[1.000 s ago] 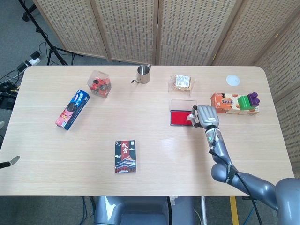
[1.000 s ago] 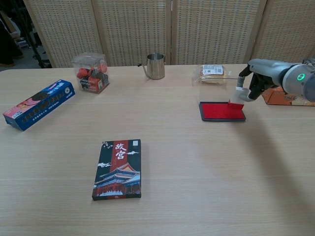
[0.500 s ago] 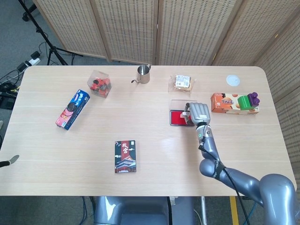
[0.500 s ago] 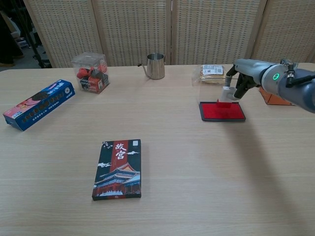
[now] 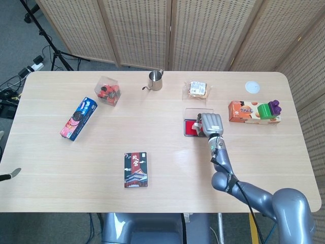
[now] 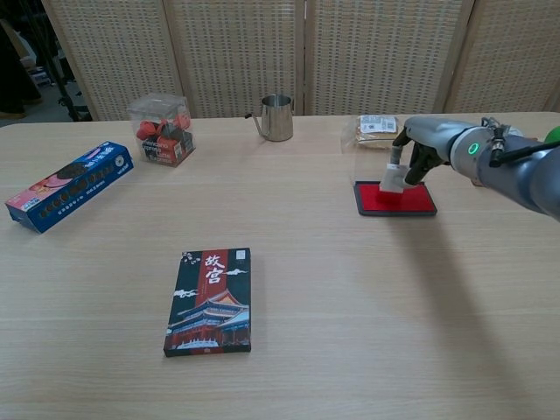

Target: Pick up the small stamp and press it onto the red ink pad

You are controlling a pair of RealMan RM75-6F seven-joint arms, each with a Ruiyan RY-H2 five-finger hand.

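The small white stamp (image 6: 393,178) is pinched in my right hand (image 6: 420,147), tilted, over the left part of the red ink pad (image 6: 411,201). Its lower end is at the pad's surface; whether it touches I cannot tell. In the head view the right hand (image 5: 210,123) covers the pad's right half, the red ink pad (image 5: 190,129) shows to its left, and the stamp (image 5: 197,125) peeks out at the fingers. Only a dark sliver of my left hand (image 5: 10,176) shows at the left edge of the head view.
The pad's clear lid (image 5: 195,112) lies just behind it, with a snack packet (image 5: 197,89) and a metal cup (image 5: 155,80) further back. An orange box (image 5: 254,112) sits to the right. A dark card box (image 5: 136,169), blue packet (image 5: 78,118) and clear box (image 5: 108,90) lie to the left.
My right hand has carried the stamp leftward from the pad's right edge to over its left part. Nothing else on the table has moved.
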